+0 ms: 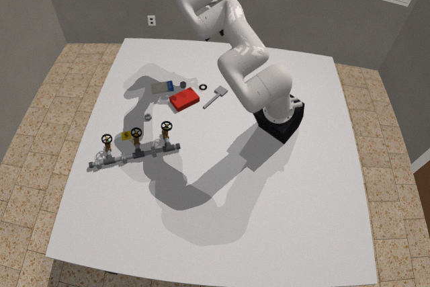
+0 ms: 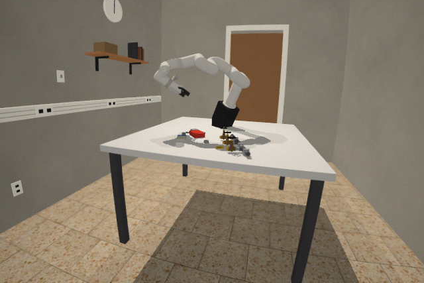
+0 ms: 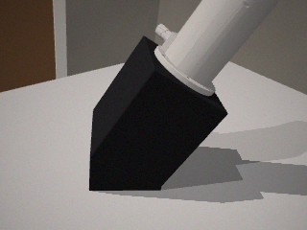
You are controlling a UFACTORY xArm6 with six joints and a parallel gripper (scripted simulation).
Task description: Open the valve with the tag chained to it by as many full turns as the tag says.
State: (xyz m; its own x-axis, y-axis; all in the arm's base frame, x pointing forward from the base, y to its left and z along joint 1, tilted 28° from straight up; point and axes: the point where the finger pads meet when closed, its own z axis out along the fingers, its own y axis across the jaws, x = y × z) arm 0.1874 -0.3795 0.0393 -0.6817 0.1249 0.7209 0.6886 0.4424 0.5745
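Note:
Three valves with black handwheels stand on a grey pipe (image 1: pixel 135 155) on the left part of the white table: left valve (image 1: pixel 105 135), middle valve (image 1: pixel 134 129), right valve (image 1: pixel 166 121). A yellow tag (image 1: pixel 126 135) hangs between the left and middle valves, close to the middle one. The text on it is too small to read. The valves also show in the exterior view (image 2: pixel 227 142). My gripper (image 2: pixel 183 92) is open and empty, held high in the air, far above the table and away from the valves. The wrist view shows only my own black base (image 3: pixel 149 129).
A red box (image 1: pixel 184 99), a grey and blue device (image 1: pixel 162 87), a small dark cylinder (image 1: pixel 182 85), a black ring (image 1: pixel 203 85), a grey hammer-shaped tool (image 1: pixel 215 96) and a small grey ring (image 1: pixel 148 115) lie behind the valves. My base (image 1: pixel 279 120) stands to the right.

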